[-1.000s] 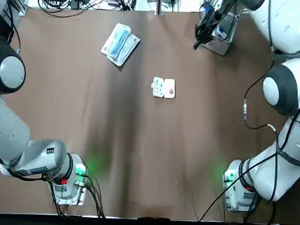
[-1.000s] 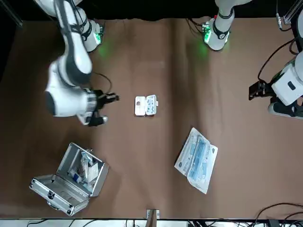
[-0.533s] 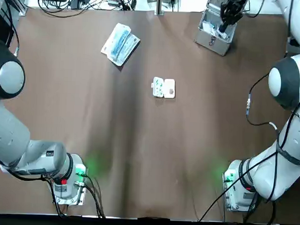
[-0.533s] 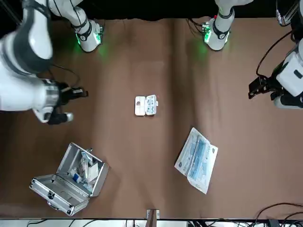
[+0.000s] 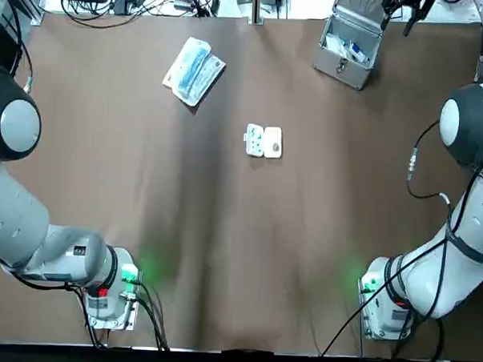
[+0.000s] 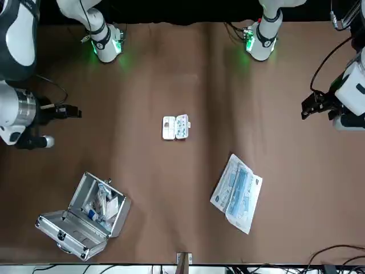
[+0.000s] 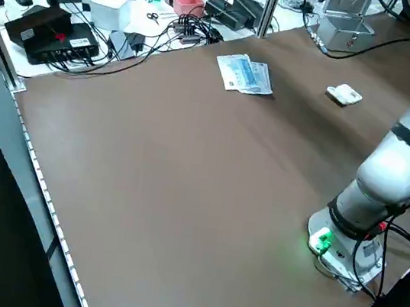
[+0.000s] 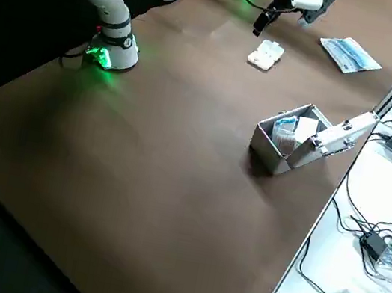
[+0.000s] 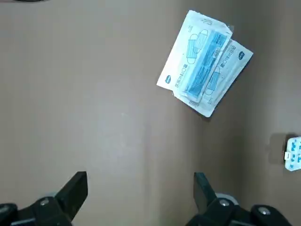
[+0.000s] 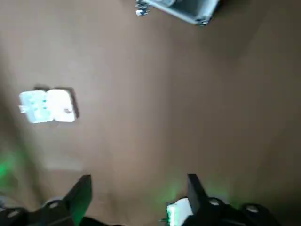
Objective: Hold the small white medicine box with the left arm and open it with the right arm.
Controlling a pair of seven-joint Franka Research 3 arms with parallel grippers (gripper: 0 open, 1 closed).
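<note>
- Lying near the middle of the brown counter (image 5: 222,252), the small white plastic medicine box (image 5: 264,141) is spread flat in two hinged halves. One half shows green-blue contents and the other is plain white.
- Nothing touches the box, and both arms are well apart from it.
- The left arm (image 6: 351,94) hangs out over its own side of the counter. The left jaws are spread wide and empty above bare counter, with the blue-and-white flat packet (image 9: 203,70) ahead of them. The box shows only at the very edge of that wrist view.
- The right arm (image 6: 14,108) is out at the opposite side. The right jaws sit up by the far corner, near the open silver metal case (image 5: 348,49), and they too are wide apart and hold nothing.
- Judging by how the box lies, the opening looks done already: the lid half is folded right back beside the base, so the hold-and-open step seems finished rather than in hand.
- If a hold were called for again, the left jaws would have to cross to the centre, come down over the base half and close on its short sides. The right jaws would need a long reach from the corner to get at the lid edge.
</note>
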